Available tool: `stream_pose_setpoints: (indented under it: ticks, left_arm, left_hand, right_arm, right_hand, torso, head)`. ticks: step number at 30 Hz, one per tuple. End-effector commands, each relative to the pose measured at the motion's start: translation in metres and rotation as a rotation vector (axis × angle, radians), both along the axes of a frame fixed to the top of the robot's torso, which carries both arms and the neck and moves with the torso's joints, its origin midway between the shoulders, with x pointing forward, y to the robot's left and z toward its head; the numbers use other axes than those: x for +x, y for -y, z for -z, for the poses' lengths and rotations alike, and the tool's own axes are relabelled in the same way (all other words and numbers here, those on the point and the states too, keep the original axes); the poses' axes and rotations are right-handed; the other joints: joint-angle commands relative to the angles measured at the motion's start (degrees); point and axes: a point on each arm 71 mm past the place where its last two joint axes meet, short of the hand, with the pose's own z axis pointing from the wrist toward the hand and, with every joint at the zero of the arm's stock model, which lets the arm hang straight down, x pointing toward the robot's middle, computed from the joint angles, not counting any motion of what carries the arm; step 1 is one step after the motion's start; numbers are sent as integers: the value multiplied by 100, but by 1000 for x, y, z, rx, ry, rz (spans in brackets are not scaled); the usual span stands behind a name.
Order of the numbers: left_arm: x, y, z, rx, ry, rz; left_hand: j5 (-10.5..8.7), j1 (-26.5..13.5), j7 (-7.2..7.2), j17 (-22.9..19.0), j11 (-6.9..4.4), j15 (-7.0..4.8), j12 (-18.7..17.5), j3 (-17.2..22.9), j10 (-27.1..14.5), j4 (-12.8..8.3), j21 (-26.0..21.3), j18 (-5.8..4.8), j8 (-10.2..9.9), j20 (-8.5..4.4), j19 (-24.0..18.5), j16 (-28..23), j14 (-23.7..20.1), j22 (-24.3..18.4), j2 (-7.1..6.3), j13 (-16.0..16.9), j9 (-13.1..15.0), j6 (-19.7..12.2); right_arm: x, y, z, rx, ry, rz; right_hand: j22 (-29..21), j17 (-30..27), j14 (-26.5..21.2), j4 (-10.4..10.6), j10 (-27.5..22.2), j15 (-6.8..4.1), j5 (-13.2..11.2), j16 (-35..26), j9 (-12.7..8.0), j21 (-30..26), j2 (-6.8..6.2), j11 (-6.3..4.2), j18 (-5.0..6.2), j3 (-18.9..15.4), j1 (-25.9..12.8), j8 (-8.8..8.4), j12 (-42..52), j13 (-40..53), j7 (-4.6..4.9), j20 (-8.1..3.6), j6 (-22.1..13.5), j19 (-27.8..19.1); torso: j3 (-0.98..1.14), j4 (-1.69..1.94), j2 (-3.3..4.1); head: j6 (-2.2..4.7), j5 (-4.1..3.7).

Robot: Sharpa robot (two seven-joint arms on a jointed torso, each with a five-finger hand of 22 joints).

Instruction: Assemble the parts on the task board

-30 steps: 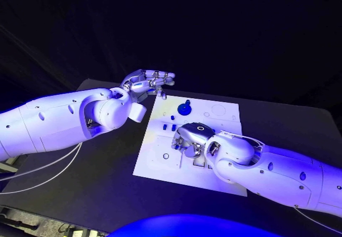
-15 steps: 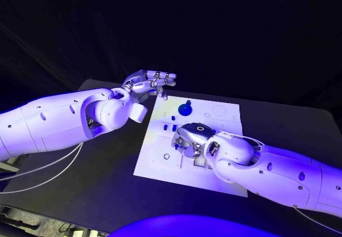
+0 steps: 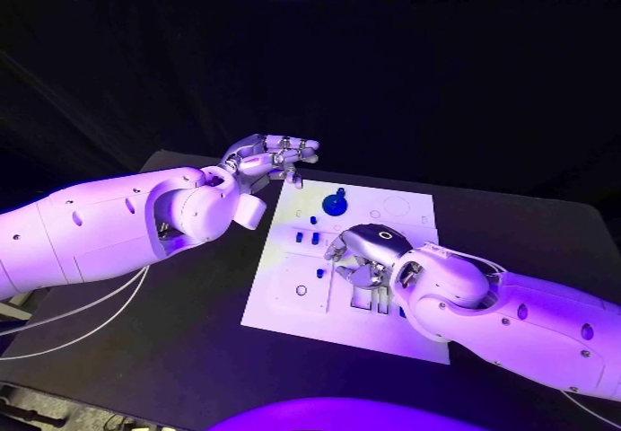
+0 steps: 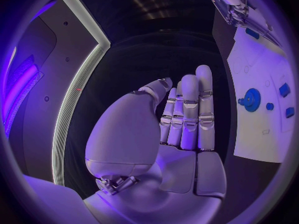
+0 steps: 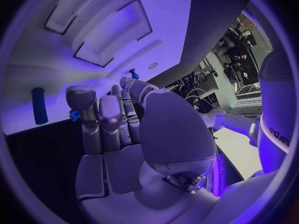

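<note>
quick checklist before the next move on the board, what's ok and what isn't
1. Left robot hand free of parts: ok, fingers straight with nothing in them, held off the board's far left corner.
2. Right robot hand over the white board: ok, low above its middle.
3. Right robot hand holding a part: no, fingers are empty.
4. Blue gear on the board: ok, far end.
5. Small blue pieces clear of both hands: ok.

The head view looks steeply down from above onto the desk [image 3: 169, 359] and the whole task board [image 3: 292, 310]. The left wrist view sits close behind the left robot hand [image 4: 187, 114], facing along its fingers, with the board at its rim. The right wrist view, behind the right robot hand [image 5: 118, 129], hangs near the board's surface.
</note>
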Motion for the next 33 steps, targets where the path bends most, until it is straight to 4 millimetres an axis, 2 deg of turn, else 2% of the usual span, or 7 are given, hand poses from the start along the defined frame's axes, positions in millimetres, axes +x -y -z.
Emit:
stream_pose_setpoints:
  ticks: [1, 8, 11, 13, 16, 25, 33]
  left_arm:
    - [-1, 2, -1, -4, 11, 21]
    - [-1, 0, -1, -3, 11, 20]
    - [-1, -1, -1, -3, 10, 19]
    - [-1, -1, -1, 0, 12, 20]
    - [-1, -1, -1, 4, 14, 21]
    - [-1, 0, -1, 6, 14, 28]
    - [-1, 0, -1, 7, 13, 29]
  left_hand:
    - [-27, -33, -4, -7, -4, 14, 38, -32, -29, 7, -22, 77, 40, -1, 23, -6, -18, -8, 8, 8, -6, -29]
    - [-29, -38, -6, -9, -5, 14, 44, -36, -32, 5, -26, 77, 45, 0, 23, -5, -20, -11, 17, 10, -6, -31]
    - [-29, -37, -6, -9, -5, 14, 45, -36, -32, 4, -27, 77, 45, 0, 23, -5, -20, -11, 17, 10, -5, -31]
    - [-29, -37, -6, -9, -5, 14, 45, -36, -32, 4, -27, 77, 45, 0, 23, -5, -20, -11, 17, 10, -5, -31]
    - [-29, -32, -9, -10, -9, 13, 52, -37, -31, -4, -30, 79, 53, 1, 24, -3, -21, -14, 24, 12, -4, -29]
    - [-29, -32, -10, -11, -9, 12, 54, -38, -31, -6, -30, 79, 54, 1, 24, -3, -21, -14, 24, 13, -4, -29]
    - [-29, -32, -10, -11, -9, 12, 54, -38, -31, -6, -30, 79, 54, 1, 24, -3, -21, -14, 24, 13, -4, -29]
  right_arm:
    - [1, 10, -14, 63, 10, 34]
    - [10, 48, -40, 51, -21, 74]
    - [18, 66, -46, 19, -15, 81]
    - [23, 75, -48, -11, -1, 87]
    - [29, 84, -47, -51, 18, 95]
    - [36, 86, -37, -136, 44, 91]
    - [36, 77, -24, -160, 23, 78]
  right_hand:
    - [26, 11, -31, -16, -39, -10, 26, 5, 15, 8, -21, -16, 111, -12, -32, 33, 50, 14, -20, 3, 28, -15]
    - [264, 144, 74, 86, 2, -32, 10, 225, 40, 280, -11, -58, 67, -129, -205, 52, 261, 60, 6, 6, 44, 123]
    - [403, 214, 144, 143, 19, -49, 155, 339, 74, 445, -55, -83, 34, -261, -299, 104, 347, 67, 17, -8, 129, 222]
    - [455, 243, 175, 187, -20, -46, 189, 391, 68, 505, -130, -83, 20, -388, -384, 71, 373, 61, -45, -11, 70, 264]
    - [479, 246, 189, 226, -71, -50, 183, 413, 55, 529, -176, -81, 12, -506, -430, 21, 399, 54, -64, -9, -7, 288]
    - [525, 254, 225, 286, -121, -62, 101, 460, 41, 576, -203, -91, 1, -690, -439, -47, 477, 55, -111, -18, -104, 338]
    - [526, 250, 225, 312, -138, -62, 80, 469, 42, 570, -165, -93, -1, -741, -414, -53, 518, 57, -118, -18, -111, 344]
  torso:
    - [-8, 1, -7]
    - [-10, -13, -9]
    - [-12, -16, -9]
    - [-18, -18, -14]
    - [-15, -25, -23]
    - [-15, -4, -13]
    - [-19, -16, -10]
  head:
    - [10, -23]
    - [84, -118]
    - [114, -139]
    - [125, -160]
    - [115, -166]
    - [153, -173]
    - [136, -161]
